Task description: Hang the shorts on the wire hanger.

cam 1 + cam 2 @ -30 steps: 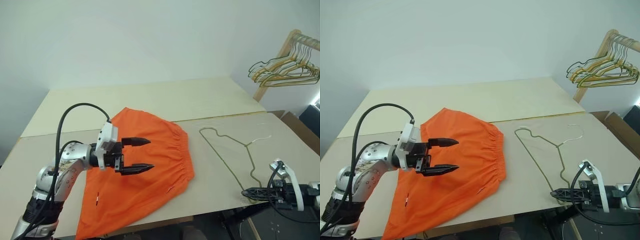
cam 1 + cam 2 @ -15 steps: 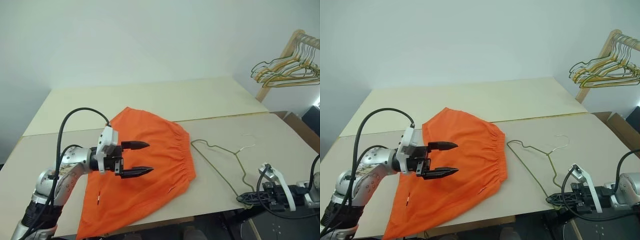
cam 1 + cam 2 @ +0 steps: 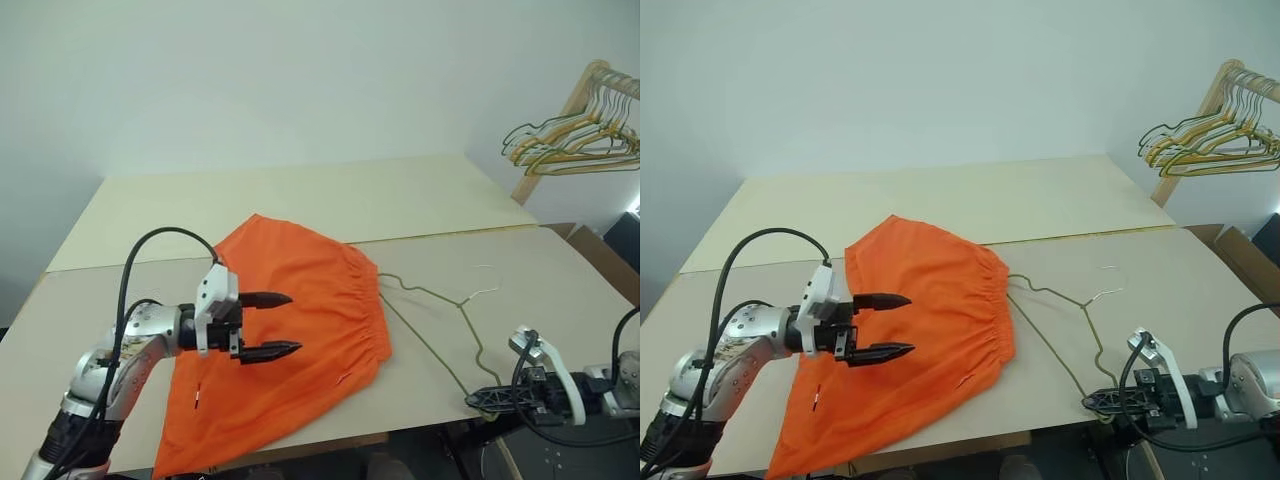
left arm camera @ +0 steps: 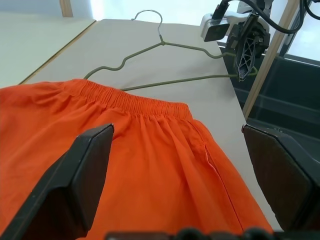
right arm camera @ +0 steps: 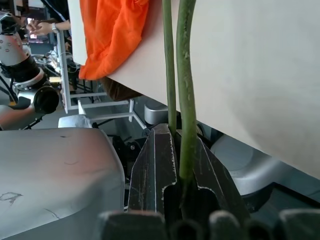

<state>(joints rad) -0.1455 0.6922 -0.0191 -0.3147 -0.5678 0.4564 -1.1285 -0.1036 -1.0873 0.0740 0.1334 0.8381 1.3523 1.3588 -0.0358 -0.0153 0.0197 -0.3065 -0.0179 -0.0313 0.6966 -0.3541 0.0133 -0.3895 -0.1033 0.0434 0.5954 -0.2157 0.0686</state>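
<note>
Right gripper (image 3: 478,400): at the near right edge of the table, fingers clamped together on the near corner of the hanger; the wrist view shows the green wire running out from between the closed fingers (image 5: 155,165).
Left gripper (image 3: 272,325): over the shorts at the near left, pointing toward the right, fingers spread wide with nothing between them; whether the lower fingertip touches the cloth I cannot tell.
Shorts (image 3: 300,340): bright orange, lying flat on the table (image 3: 560,270), left of centre; the gathered waistband faces the hanger, and the near left corner reaches the table's front edge, where a bit hangs over. Small white marks show on the near part of the cloth.
Hanger (image 3: 430,310): thin olive-green wire, lying flat on the table just right of the shorts; its far shoulder lies at the waistband, touching or nearly so. The hook (image 3: 1110,275) points toward the far right and lies well apart from the shorts. The near corner sits at the table edge in the right gripper.
Table: pale, in two boards with a seam running across under the far part of the shorts and behind the hanger.
Rack (image 3: 560,120): wooden, far right beyond the table, with a bunch of yellow and grey hangers (image 3: 575,140) hung on it.
Wall (image 3: 300,80): plain and pale, behind the table.
</note>
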